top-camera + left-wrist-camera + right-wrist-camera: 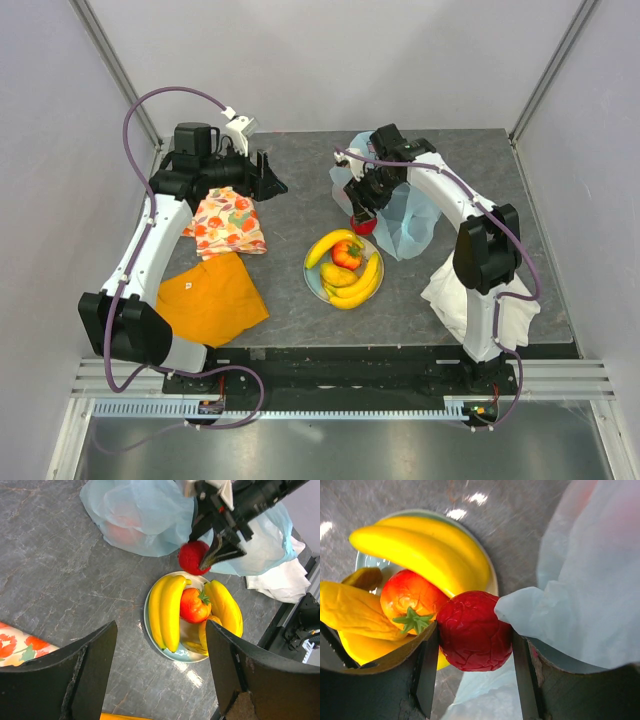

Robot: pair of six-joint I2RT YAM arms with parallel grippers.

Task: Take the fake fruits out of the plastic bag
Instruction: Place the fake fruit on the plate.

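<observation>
1. The right gripper [475, 652] is closed on a dark red fruit [474, 637]. Its two fingers press the fruit's left and right sides.
2. A fold of the plastic bag [580, 580] touches the red fruit on the side of the gripper's right finger.
3. From above, the held fruit sits just at the far rim of the plate [310, 278], between the plate and the bag. It hangs clear of the counter [300, 160].
4. The pale blue bag lies crumpled on the counter beyond the plate, and a faint reddish shape [122, 530] shows through its wall.
5. The plate holds curved yellow bananas [167, 610], a red-orange fruit [192, 605] with a green stem, and a small yellow-orange fruit [338, 275].
6. The left gripper [270, 180] is spread wide with nothing between its fingers, well to the left of the plate.
7. A fruit-patterned cloth [228, 222] lies just near it, with an orange cloth [210, 298] closer to the bases.
8. A white cloth [480, 295] lies under the right arm.
</observation>
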